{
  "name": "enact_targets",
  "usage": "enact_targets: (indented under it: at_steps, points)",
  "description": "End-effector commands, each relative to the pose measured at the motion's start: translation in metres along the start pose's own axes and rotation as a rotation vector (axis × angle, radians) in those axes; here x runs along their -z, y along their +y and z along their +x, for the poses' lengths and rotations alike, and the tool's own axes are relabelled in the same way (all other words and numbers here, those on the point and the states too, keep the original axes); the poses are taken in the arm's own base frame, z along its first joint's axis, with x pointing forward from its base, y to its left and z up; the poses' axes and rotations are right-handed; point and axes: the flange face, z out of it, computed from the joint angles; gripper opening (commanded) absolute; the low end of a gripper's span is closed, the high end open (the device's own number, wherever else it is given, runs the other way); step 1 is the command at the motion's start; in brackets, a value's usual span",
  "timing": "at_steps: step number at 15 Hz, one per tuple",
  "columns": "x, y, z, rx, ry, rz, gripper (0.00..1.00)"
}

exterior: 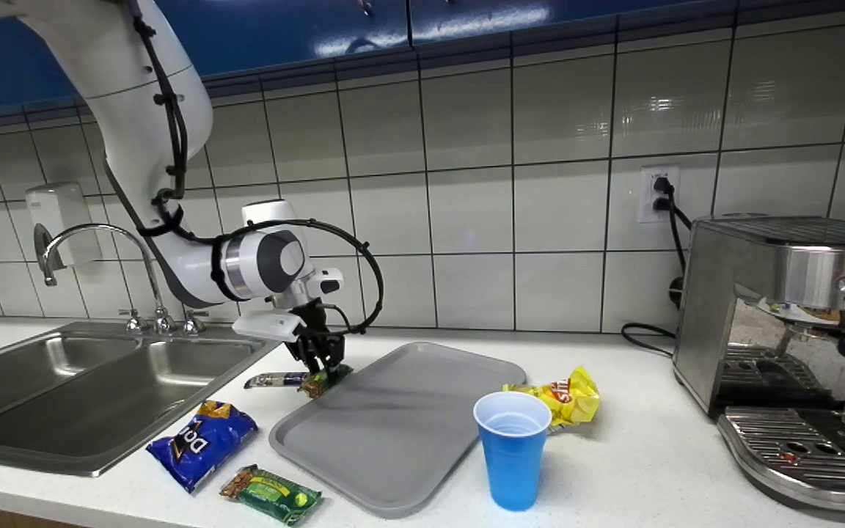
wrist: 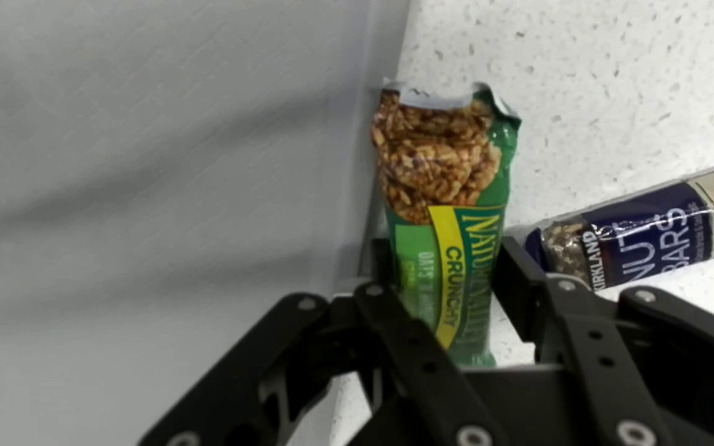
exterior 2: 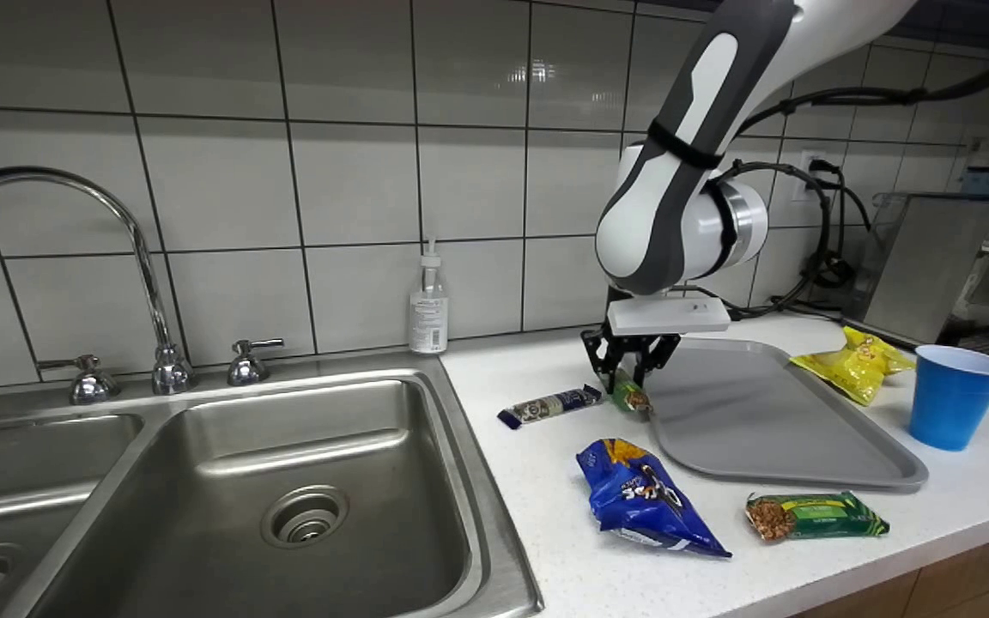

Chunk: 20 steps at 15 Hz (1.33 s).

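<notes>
Wrist view, left to right: gray tray (wrist: pixel 146 124), green granola bar (wrist: pixel 440 167) on the bench (wrist: pixel 568 74), nut bar (wrist: pixel 648 232). The jaws straddle the granola bar closely; whether they pinch it is unclear. So tight a fit could let one jaw snag the tray's rim or the other nudge the nut bar. Both exterior views add what the wrist view misses: blue chip bag (exterior: pixel 202 444), second granola bar (exterior: pixel 271 495), blue cup (exterior: pixel 513 458), yellow bag (exterior: pixel 576 400).

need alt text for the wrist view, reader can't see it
A black gripper straddles a green granola bar; whether it grips is unclear. A grey tray fills the left; a Kirkland nut bar lies at right on a speckled counter.
</notes>
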Motion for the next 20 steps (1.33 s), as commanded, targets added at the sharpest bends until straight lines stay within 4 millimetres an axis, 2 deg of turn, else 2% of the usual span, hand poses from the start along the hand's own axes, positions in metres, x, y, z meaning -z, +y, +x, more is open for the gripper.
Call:
enact_targets:
  at_steps: [1,2,4,14,15,20]
  points:
    - [0.001,-0.003,0.005,-0.017,-0.007,-0.013,0.74]
    - [0.001,-0.003,0.005,-0.016,-0.007,-0.013,0.8]
    - [0.002,-0.002,0.005,-0.015,-0.006,-0.012,0.99]
    - [0.03,0.01,-0.01,0.096,0.031,0.026,1.0]
    - [0.014,0.003,-0.002,0.054,0.019,0.011,1.0]
    - [0.021,0.007,-0.006,0.073,0.022,0.016,1.0]
